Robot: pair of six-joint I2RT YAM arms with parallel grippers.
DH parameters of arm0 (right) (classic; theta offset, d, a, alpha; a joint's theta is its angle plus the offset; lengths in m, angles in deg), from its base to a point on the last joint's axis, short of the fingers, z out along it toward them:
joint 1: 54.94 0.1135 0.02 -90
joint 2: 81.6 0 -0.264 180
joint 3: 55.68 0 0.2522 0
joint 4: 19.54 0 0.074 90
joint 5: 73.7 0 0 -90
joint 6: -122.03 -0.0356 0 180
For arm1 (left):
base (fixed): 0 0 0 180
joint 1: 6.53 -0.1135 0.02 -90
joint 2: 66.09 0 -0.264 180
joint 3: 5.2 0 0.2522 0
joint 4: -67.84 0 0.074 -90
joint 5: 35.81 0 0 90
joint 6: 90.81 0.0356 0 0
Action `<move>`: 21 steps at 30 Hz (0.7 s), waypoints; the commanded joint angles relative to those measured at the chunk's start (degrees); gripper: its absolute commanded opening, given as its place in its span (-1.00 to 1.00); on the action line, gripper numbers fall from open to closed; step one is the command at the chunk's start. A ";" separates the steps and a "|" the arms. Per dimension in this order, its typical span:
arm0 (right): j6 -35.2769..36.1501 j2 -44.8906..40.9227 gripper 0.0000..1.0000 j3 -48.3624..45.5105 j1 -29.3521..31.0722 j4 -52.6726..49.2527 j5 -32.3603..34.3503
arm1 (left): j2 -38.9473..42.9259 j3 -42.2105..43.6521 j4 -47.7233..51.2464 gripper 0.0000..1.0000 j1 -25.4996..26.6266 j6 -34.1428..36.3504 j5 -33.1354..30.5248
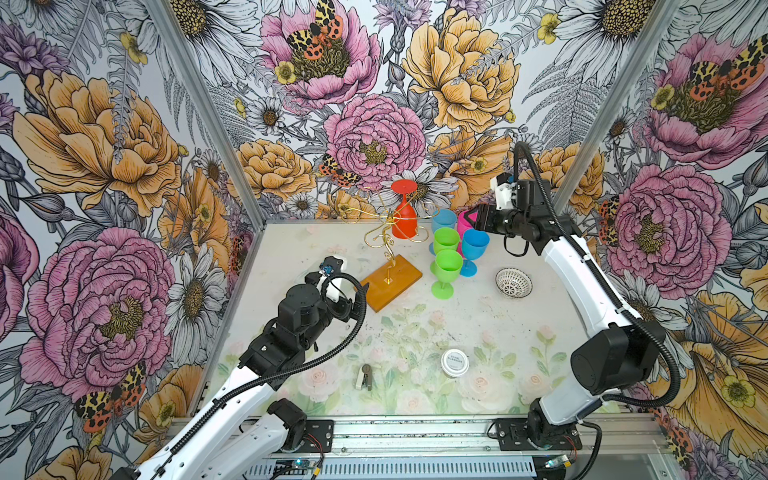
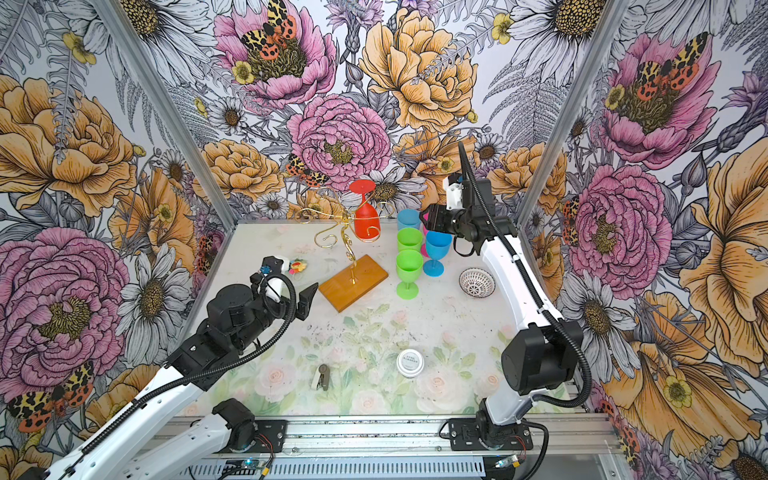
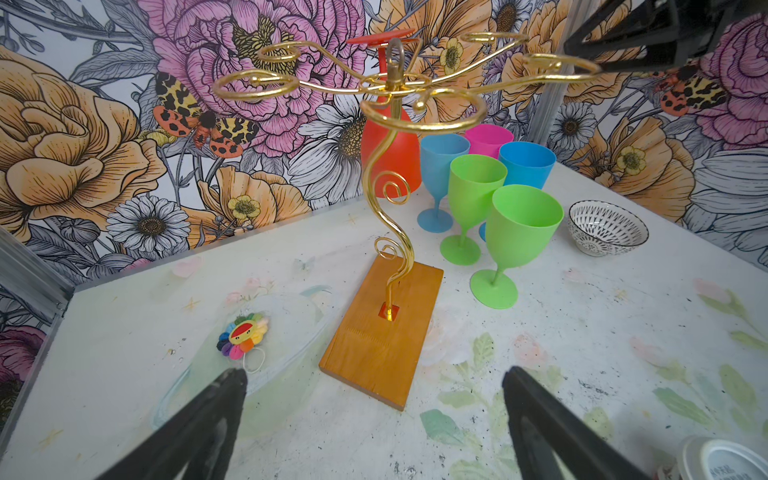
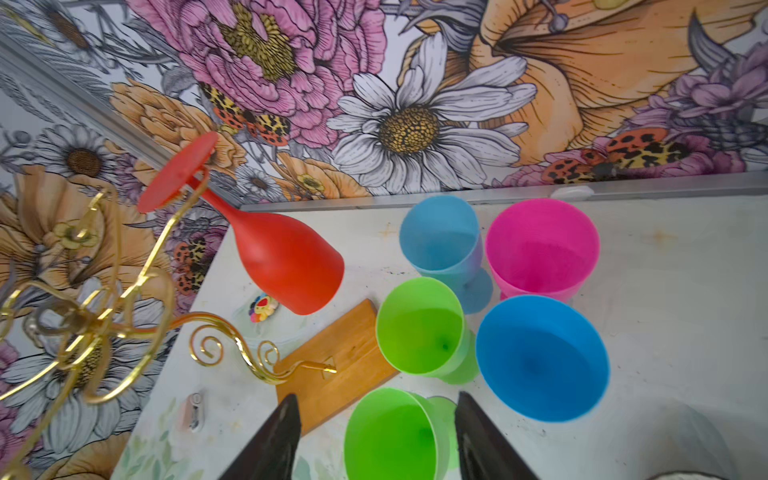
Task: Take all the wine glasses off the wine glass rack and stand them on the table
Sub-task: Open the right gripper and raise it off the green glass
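Nearest, the left gripper (image 3: pixel 374 372) stands wide and empty before the wine glass rack (image 3: pixel 390 85), which is thin gold wire scrolls on a flat orange-brown wooden base (image 3: pixel 374 332). Beside it, smooth matte goblets (image 3: pixel 525 224) in green, blue and pink stand upright. Above them the right gripper (image 4: pixel 377 395) hovers, jaws apart, holding nothing. Farthest, the red wine glass (image 4: pixel 286 266) hangs upside-down on the rack, so I judge this last one is left.

The wine glass rack (image 3: pixel 391 85) is thin, glossy gold metal wire on a smooth, varnished wooden base (image 3: pixel 382 332). The red wine glass (image 4: pixel 286 266) and the green goblets (image 3: pixel 525 224) look like matt plastic. The patterned bowl (image 3: pixel 606 228), right of frame, looks glazed.
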 commanded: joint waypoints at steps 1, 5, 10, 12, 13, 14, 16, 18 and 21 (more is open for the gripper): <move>-2.77 3.80 0.22 5.77 0.04 0.54 -10.65 | 0.37 -0.20 0.46 0.97 -1.00 -0.18 2.28; -5.29 8.25 0.28 12.51 0.37 0.54 -16.01 | 0.72 -0.18 0.46 0.97 -1.20 -0.56 2.81; -7.82 14.39 0.31 20.84 1.01 0.48 -19.91 | 0.72 -0.06 0.19 0.97 -1.29 -0.74 3.41; -9.04 16.99 0.31 24.18 1.36 0.53 -21.14 | 0.64 -0.09 0.11 0.97 -1.38 -0.92 3.69; -9.62 18.35 0.31 26.05 1.64 0.53 -21.71 | 0.64 0.00 0.10 0.97 -1.38 -0.99 3.73; -10.10 19.58 0.31 27.92 1.85 0.54 -22.25 | 0.70 0.00 0.08 0.97 -1.39 -1.01 3.71; -11.30 22.37 0.30 31.78 2.30 0.50 -23.41 | 0.81 0.10 -0.07 0.97 -1.46 -1.01 3.73; -12.07 24.89 0.30 35.05 2.74 0.52 -24.08 | 1.03 0.11 -0.07 0.97 -1.46 -1.05 3.77; -13.95 28.74 0.30 39.77 3.28 0.53 -24.90 | 1.31 0.23 -0.09 0.97 -1.55 -1.00 3.86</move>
